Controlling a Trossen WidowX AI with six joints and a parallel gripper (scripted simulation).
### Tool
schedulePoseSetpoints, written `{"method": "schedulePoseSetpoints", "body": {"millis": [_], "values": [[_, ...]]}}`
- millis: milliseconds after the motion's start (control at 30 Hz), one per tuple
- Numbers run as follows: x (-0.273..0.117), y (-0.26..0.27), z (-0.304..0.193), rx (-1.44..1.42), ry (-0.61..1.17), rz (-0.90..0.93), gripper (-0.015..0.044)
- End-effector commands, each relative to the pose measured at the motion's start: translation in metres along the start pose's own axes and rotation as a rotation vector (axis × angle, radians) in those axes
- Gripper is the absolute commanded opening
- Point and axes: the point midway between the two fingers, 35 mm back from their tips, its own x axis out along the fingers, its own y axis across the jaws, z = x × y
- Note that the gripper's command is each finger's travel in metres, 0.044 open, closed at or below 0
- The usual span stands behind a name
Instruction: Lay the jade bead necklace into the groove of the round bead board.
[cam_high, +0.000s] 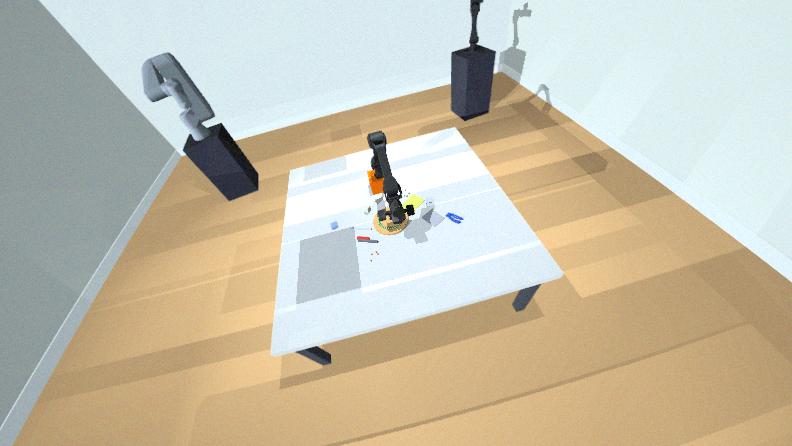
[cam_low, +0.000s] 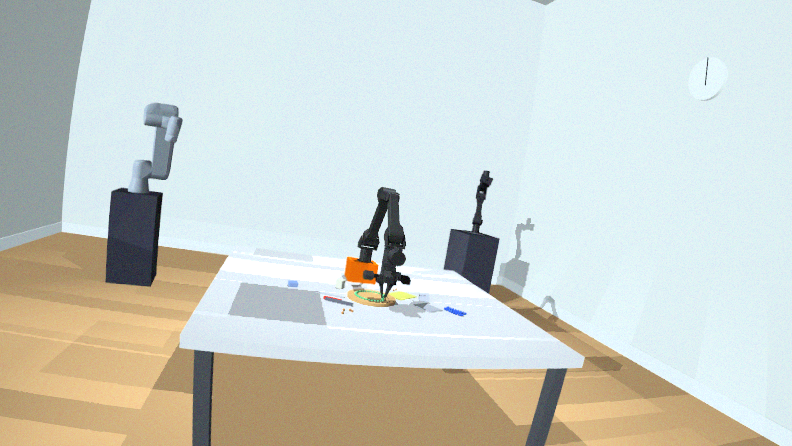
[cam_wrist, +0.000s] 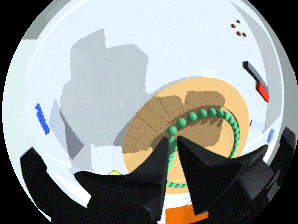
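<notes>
The round wooden bead board (cam_high: 391, 232) (cam_low: 354, 299) (cam_wrist: 241, 100) lies flat on the table under the arm. The jade bead necklace (cam_wrist: 202, 113) (cam_low: 376, 300) lies as a green loop over one side of the board. In the wrist view its far beads curve to the right and cast shadows on the board, and its left stretch runs nearly straight down past the fingertips. My gripper (cam_wrist: 174, 139) (cam_low: 383, 299) points down over the board, shut on a bead of that left stretch. The fingers hide part of the loop, and how deep the beads sit in the groove is unclear.
A red and dark pen-like object (cam_high: 366, 239) (cam_wrist: 262, 91) and small brown bits (cam_high: 374, 255) (cam_wrist: 239, 28) lie near the board. A blue clip-like object (cam_high: 454, 217) (cam_wrist: 42, 119), yellow sheet (cam_high: 414, 201) and blue block (cam_high: 334, 225) lie farther around. The orange arm base (cam_low: 354, 270) stands behind.
</notes>
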Motion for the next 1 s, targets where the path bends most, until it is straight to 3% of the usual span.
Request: {"method": "schedulePoseSetpoints", "body": {"millis": [0,633,967], "values": [[-0.0007,0.0065,0.0014,0.001,0.0,0.004,0.0],[0.0076,0.0065,0.0013,0.001,0.0,0.004,0.0],[0.0043,0.0065,0.0035,-0.005,-0.01,0.002,0.0263]]}}
